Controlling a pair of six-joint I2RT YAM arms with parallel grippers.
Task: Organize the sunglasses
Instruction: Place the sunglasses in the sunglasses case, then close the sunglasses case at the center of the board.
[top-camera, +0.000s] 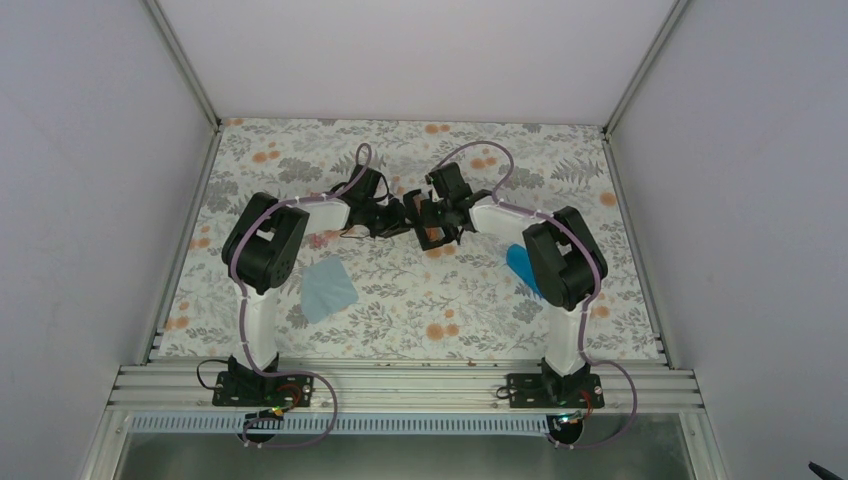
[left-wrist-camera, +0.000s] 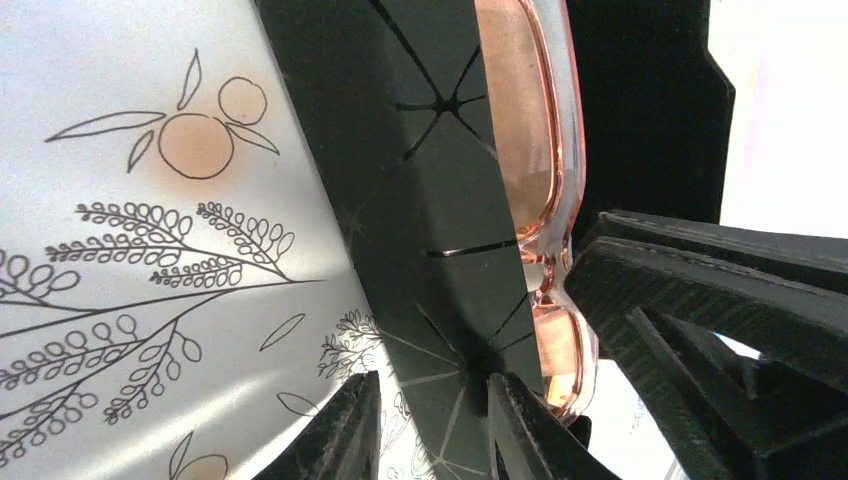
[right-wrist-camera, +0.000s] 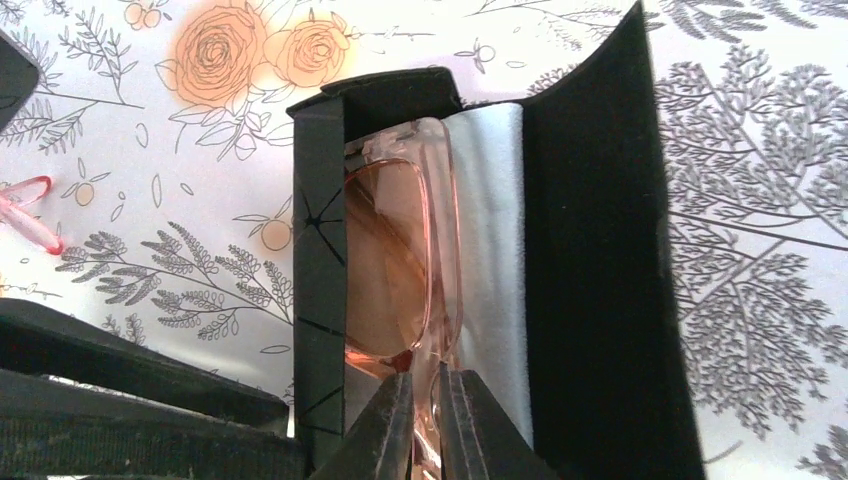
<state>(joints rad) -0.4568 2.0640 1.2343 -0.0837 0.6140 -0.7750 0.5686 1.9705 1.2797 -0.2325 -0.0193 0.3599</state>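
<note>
Both arms are reaching to the middle of the table (top-camera: 400, 310), and the grippers are meeting at a black case (right-wrist-camera: 600, 250).

Right gripper (right-wrist-camera: 425, 430): the fingers are pinching almost fully together on the near end of the thick glasses (right-wrist-camera: 395, 260), with pale pink frame showing between the tips. These glasses are sitting on edge inside the black case, between its line-patterned wall and a pale grey lining (right-wrist-camera: 490, 250). The case's flap is standing open on the right side of the right wrist view.

Left gripper (left-wrist-camera: 432, 400): the fingers are standing part-way apart, both outside the case, at the outer face of its patterned wall. The thick glasses' frame is showing just behind that wall, beside one finger. I cannot tell whether the fingers are pressing the wall or only close to it.

Sunglasses (top-camera: 325, 240): they are lying on the table beside the left forearm, a little left of the black case and apart from both grippers. The right wrist view is catching only a thin pink-red loop of them at its left edge.

Cloth (top-camera: 328, 288): it is lying flat, nearer the arm bases than the sunglasses.

Blue case (top-camera: 518, 265): it is lying on the right side, partly hidden under the right arm.
</note>
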